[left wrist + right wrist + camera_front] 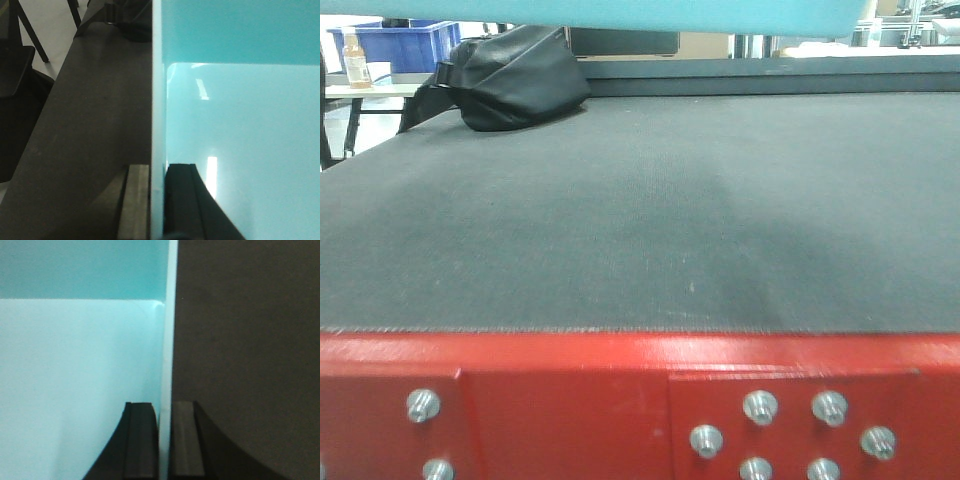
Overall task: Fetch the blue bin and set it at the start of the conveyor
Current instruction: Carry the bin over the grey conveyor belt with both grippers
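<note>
The blue bin (620, 12) hangs above the conveyor start (640, 200), only its turquoise underside showing at the top of the front view. In the left wrist view my left gripper (158, 172) is shut on the blue bin's left wall (158, 100), one finger outside and one inside the tub (250, 140). My right gripper (165, 410) is shut on the bin's right wall (169, 340), with the tub's inside (75, 365) to its left. Dark belt (250, 340) lies below both walls. The red frame (570, 400) with silver bolts edges the belt's near side.
A black bag (515, 80) lies on the belt at the far left. Behind it stand a dark blue bin (405, 45) and a bottle (356, 60) on a side table. Chair legs (30, 35) stand left of the belt.
</note>
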`<state>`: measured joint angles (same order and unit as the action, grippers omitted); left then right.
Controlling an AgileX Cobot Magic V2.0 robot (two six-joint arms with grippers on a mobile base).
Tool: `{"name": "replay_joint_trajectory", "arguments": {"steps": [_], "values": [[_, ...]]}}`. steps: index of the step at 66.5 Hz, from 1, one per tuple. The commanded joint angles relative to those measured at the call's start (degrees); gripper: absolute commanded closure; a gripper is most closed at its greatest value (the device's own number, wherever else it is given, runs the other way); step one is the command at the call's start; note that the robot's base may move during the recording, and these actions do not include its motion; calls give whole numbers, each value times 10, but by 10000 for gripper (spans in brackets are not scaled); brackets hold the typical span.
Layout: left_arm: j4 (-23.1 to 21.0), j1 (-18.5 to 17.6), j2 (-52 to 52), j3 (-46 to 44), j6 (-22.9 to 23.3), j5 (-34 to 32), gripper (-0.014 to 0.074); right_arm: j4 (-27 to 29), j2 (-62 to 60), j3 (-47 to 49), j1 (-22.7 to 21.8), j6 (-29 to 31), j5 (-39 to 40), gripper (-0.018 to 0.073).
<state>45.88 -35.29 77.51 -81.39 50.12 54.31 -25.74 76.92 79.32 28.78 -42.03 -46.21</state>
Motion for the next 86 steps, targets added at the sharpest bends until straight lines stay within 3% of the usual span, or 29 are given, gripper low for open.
{"name": "replay_joint_trajectory", "arguments": {"steps": [1, 21, 86], "values": [[18, -4, -3, -1, -2, -18, 708, -4, -7, 5, 6, 2, 33, 713], [19, -4, -3, -1, -2, -18, 708, -4, -6, 5, 6, 2, -9, 713], [23, -4, -3, -1, -2, -18, 708, -4, -5, 5, 6, 2, 3, 713]]}}
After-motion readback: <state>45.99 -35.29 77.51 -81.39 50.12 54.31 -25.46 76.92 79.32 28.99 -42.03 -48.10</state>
